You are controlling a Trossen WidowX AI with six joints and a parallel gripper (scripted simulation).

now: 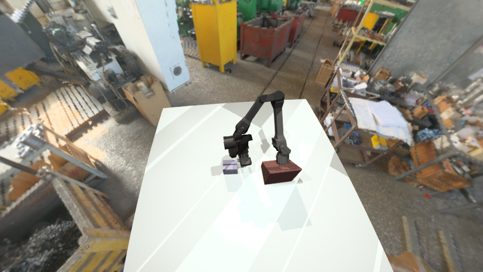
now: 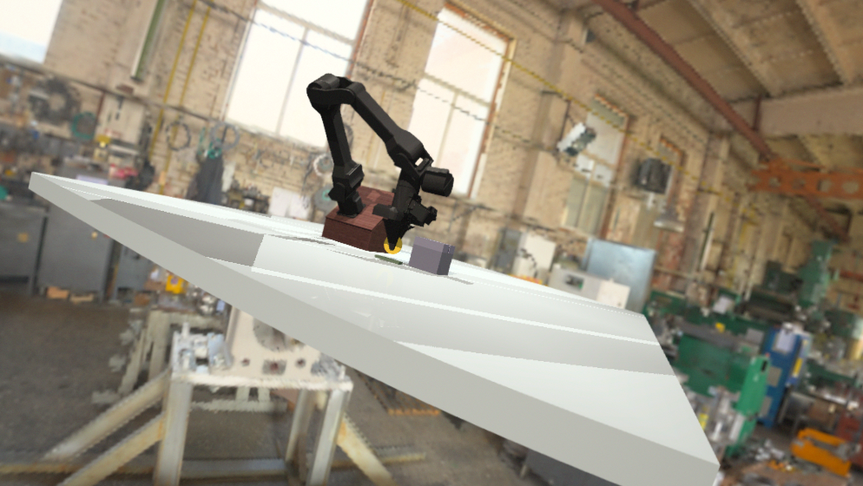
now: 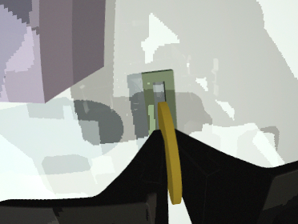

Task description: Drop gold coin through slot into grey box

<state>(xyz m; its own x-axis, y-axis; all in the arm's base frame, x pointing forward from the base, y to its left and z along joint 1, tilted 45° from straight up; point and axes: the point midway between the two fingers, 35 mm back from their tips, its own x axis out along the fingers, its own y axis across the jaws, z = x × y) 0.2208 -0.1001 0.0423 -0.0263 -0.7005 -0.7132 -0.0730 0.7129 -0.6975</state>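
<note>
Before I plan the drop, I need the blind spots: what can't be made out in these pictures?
- Slot: top view shows only a faint line across the box, too small; exterior view shows just the box's sides.
- Coin: wrist view shows it edge-on, flanks covered by the fingers; hidden under the gripper from the top.
- Holder: near end hidden behind the coin; a thin sliver in the exterior view.

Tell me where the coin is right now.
The coin is pinched edge-on between the fingers of the gripper, lifted just clear of the green holder, with the grey box close alongside.
</note>
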